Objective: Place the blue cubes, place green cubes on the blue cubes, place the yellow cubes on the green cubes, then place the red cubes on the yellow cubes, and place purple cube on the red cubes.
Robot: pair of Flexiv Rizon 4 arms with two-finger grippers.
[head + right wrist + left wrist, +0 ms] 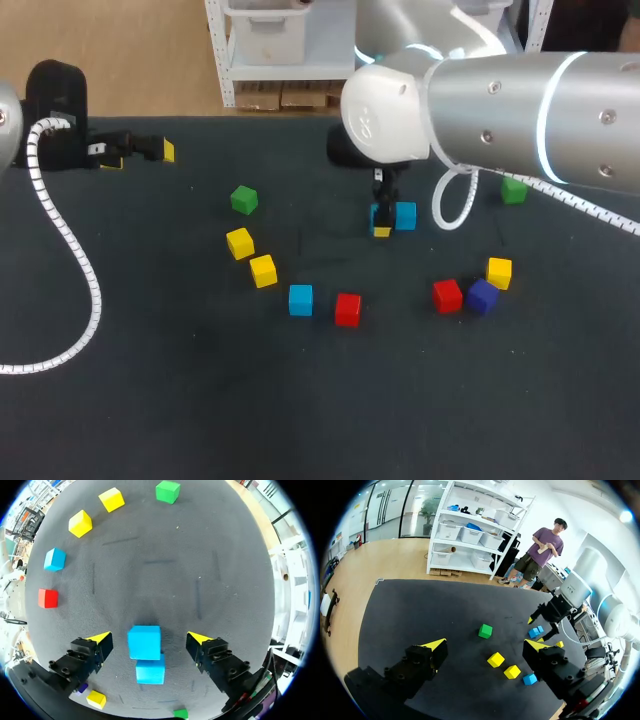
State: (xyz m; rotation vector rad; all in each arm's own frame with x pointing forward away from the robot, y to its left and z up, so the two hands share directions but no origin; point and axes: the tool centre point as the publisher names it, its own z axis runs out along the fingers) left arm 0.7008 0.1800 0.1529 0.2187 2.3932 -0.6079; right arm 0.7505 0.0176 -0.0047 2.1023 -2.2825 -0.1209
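Right gripper (150, 639): centre of the head view, jaws spread, straddling one small solid blue cube (144, 642) without touching it.
Second blue cube (150, 669): touching the first, nearer the wrist.
Third blue cube (300, 299): lower centre, alone.
Left gripper (140, 152): upper left, jaws released, empty.
Handling: probably light, rigid and flat-faced. Pinch opposite free side faces, clear of the neighbour.
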